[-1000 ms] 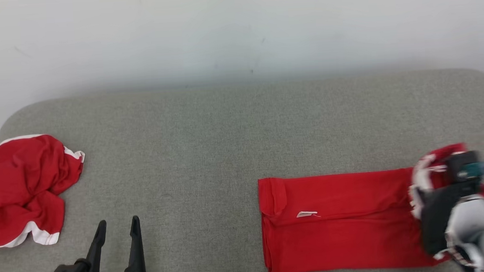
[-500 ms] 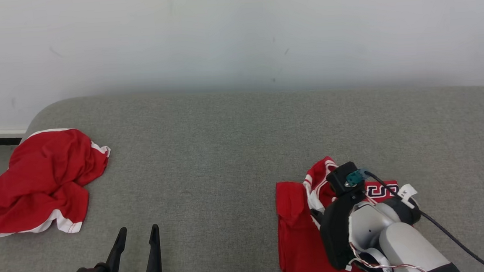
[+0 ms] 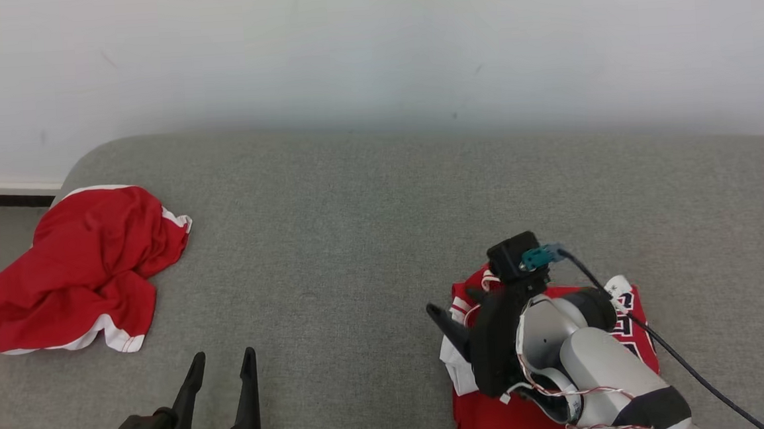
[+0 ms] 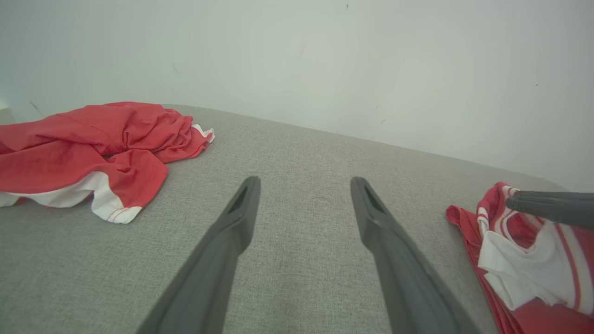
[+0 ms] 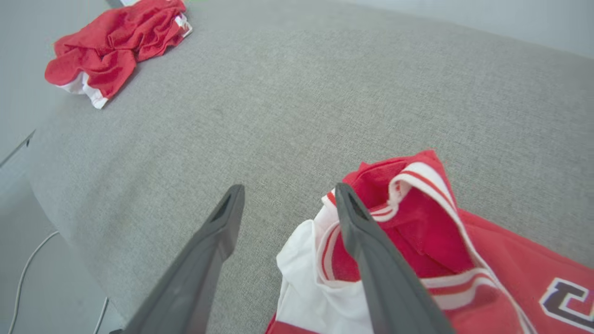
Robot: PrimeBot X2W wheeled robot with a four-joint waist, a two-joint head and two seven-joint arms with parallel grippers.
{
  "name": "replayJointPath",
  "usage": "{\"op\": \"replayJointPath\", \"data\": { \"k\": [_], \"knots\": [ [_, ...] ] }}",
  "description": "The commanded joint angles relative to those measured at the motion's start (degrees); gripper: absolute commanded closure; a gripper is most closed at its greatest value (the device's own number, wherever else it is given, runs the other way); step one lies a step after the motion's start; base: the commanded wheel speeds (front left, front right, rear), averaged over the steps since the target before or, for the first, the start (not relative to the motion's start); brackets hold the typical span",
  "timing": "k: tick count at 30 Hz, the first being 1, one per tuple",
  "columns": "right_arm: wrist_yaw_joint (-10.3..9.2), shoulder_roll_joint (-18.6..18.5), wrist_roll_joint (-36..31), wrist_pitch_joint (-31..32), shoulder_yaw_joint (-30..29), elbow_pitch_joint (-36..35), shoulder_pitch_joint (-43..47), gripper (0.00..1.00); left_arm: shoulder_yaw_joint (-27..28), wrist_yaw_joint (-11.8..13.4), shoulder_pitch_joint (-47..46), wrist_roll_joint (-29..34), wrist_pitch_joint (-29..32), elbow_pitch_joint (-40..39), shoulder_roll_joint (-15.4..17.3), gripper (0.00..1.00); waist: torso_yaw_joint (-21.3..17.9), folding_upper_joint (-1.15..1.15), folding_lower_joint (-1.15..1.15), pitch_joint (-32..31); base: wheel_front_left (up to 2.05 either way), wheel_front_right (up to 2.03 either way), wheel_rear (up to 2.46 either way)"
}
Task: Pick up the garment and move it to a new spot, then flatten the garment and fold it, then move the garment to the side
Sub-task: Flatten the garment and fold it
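Grey couch (image 3: 355, 209): right jaws open, empty, straddling folded garment's (image 5: 487, 241) edge; left jaws open, empty.

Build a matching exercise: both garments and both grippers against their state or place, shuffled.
1. crumpled garment
2. folded garment
3. left gripper
4. right gripper

A. open, at the white trim
B. bunched, far left
C. open, over bare cushion
D. on the right, lettering showing

Pairs: 1-B, 2-D, 3-C, 4-A.
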Motion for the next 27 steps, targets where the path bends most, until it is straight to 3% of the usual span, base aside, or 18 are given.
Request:
{"op": "replayJointPath", "data": {
  "k": [1,7,11,13,14,20,27],
  "knots": [
    [-0.14,-0.4,1.06,-2.29,-0.79,-1.37,-0.54,0.0,0.61,0.22,0.44,-0.2,0.01,0.21,0.04,0.0,-1.39,0.0,-0.01,-1.39,0.0,0.0,0.0],
    [-0.15,-4.54,-1.83,-6.63,-6.35,-4.08,2.9,0.0,1.71,0.31,1.67,-0.3,0.01,-0.19,0.04,0.0,-3.86,0.0,-0.01,-2.87,0.0,0.0,0.0],
    [-0.14,-6.89,-6.13,-7.87,-13.6,-5.69,7.51,0.0,2.16,0.21,2.7,-0.42,0.01,-0.73,0.04,0.0,-5.68,0.0,-0.01,-3.75,0.0,0.0,0.0],
    [-0.14,-7.17,-8.52,-8.21,-17.21,-6.36,10.15,0.61,2.14,0.32,2.79,-0.74,0.01,-1.06,0.04,0.0,-6.53,0.0,-0.01,-3.81,0.0,0.0,0.0],
    [-0.14,-6.76,-9.5,-8.11,-18.48,-6.71,11.59,1.0,2.14,0.44,2.83,-0.96,0.01,-1.2,0.03,0.0,-6.91,0.0,-0.01,-3.82,0.0,0.0,0.0],
    [-0.14,-3.84,-14.27,-7.87,-21.67,-7.26,16.73,1.0,1.03,0.93,2.82,-1.77,0.01,-1.57,0.06,0.0,-7.79,0.0,-0.01,-3.41,0.0,0.0,0.0],
    [-0.14,-0.32,-17.07,-10.49,-17.94,-2.84,14.98,1.0,0.48,0.92,1.68,-0.88,0.01,-1.1,0.04,0.0,-6.7,0.0,-0.01,-2.76,0.0,0.0,0.0]
  ]
}}
